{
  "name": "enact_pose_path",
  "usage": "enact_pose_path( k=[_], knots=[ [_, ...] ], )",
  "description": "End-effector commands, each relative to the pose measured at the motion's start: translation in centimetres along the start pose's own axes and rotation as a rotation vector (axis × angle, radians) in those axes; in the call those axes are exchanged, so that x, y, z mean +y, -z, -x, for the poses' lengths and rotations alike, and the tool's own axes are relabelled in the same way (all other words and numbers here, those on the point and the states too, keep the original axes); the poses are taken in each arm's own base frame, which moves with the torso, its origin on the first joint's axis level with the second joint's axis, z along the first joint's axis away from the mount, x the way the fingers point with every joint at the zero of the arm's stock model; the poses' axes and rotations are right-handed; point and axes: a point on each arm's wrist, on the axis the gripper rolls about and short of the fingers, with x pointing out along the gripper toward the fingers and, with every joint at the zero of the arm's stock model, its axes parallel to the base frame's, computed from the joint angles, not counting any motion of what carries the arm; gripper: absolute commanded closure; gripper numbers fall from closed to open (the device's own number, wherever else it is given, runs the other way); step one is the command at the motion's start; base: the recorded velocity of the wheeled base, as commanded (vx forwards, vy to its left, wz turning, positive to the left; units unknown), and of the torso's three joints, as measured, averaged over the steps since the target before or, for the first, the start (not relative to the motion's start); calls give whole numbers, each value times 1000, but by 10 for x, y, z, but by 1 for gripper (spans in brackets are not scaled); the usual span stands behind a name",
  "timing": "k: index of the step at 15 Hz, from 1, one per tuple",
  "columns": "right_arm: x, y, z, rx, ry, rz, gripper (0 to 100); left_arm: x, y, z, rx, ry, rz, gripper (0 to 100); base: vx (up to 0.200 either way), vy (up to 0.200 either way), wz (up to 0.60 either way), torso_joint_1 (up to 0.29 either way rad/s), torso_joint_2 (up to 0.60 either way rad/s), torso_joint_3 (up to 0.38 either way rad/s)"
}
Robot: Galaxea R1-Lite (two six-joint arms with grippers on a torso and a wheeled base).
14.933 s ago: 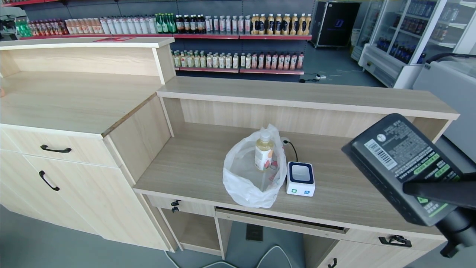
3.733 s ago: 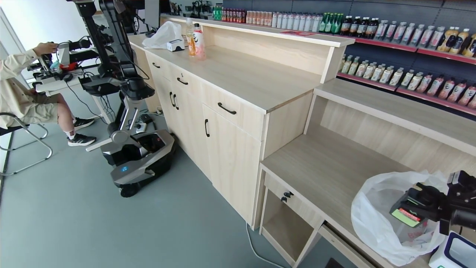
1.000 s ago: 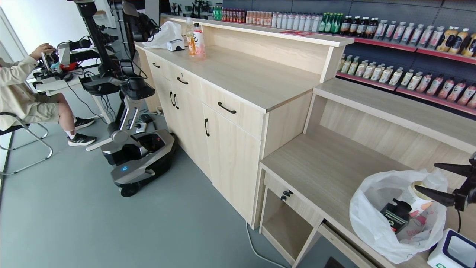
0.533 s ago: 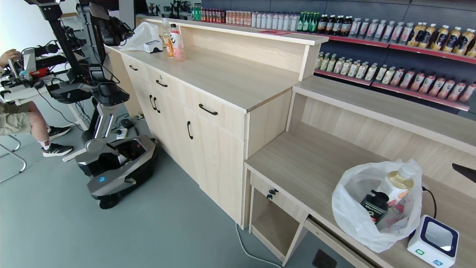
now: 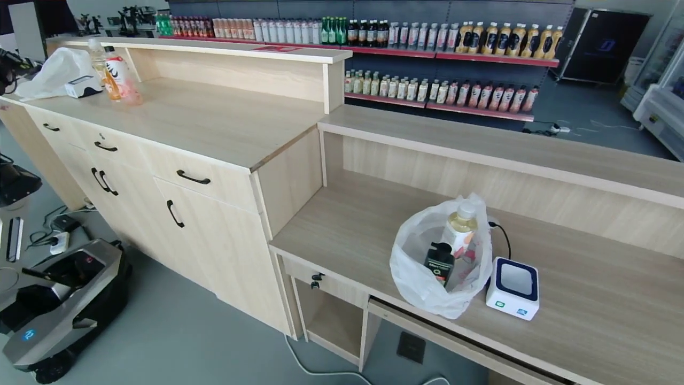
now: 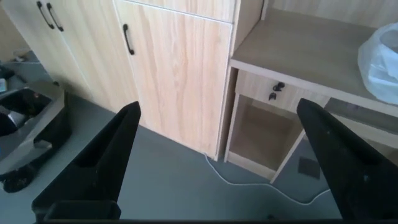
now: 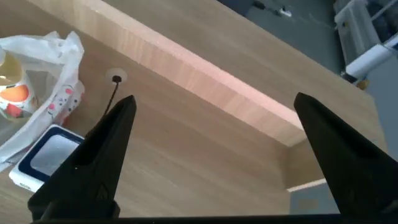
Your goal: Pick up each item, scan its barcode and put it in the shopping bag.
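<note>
Pale wooden shop counters (image 5: 203, 123) are running across the room, with stocked drink shelves (image 5: 427, 43) lining the wall behind.

Left gripper (image 6: 211, 165): its dark fingers (image 6: 93, 162) are standing spread wide with nothing between them, hanging over the grey floor (image 6: 168, 180) in front of the cabinet doors (image 6: 180, 68).

Right gripper (image 7: 214, 165): its fingers (image 7: 87, 168) are likewise standing wide apart and holding nothing, hovering above the lower desk (image 7: 205, 137).

On that desk the white shopping bag (image 5: 411, 278) is sitting with its mouth open. Inside it a bottle (image 5: 459, 232) of yellow drink with a white cap is standing roughly upright, and a black pack (image 5: 439, 263) is leaning against its front.

A white scanner (image 5: 513, 287) with a dark-rimmed window is sitting just beside the bag, on the robot's right of it; whether the two are touching cannot be confirmed. A black cable (image 5: 502, 238) is running from behind the scanner to a hole (image 7: 116, 78) in the desk near the back panel.

At the far end of the higher counter, well apart from all this, a second white bag (image 5: 51, 75), a small scanner box (image 5: 83, 85) and two bottles (image 5: 115, 75) are standing together.
</note>
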Motion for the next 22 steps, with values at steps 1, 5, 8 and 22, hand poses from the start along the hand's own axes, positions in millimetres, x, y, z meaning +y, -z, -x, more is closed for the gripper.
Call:
enact_pose_path(
  k=[1,5,8,22],
  knots=[
    [13,-7,13,18,34,-44,0,0,0,0,0,-1,0,0,0,0,-600,-2,12,2],
    [58,-19,28,53,98,-183,0,0,0,0,0,-1,0,0,0,0,-600,2,1,2],
    [97,-13,60,67,84,-253,0,0,0,0,0,-1,0,0,0,0,-600,7,2,4],
    [169,104,219,-107,-217,-346,0,0,0,0,0,-1,0,0,0,0,0,18,-35,-18]
  ],
)
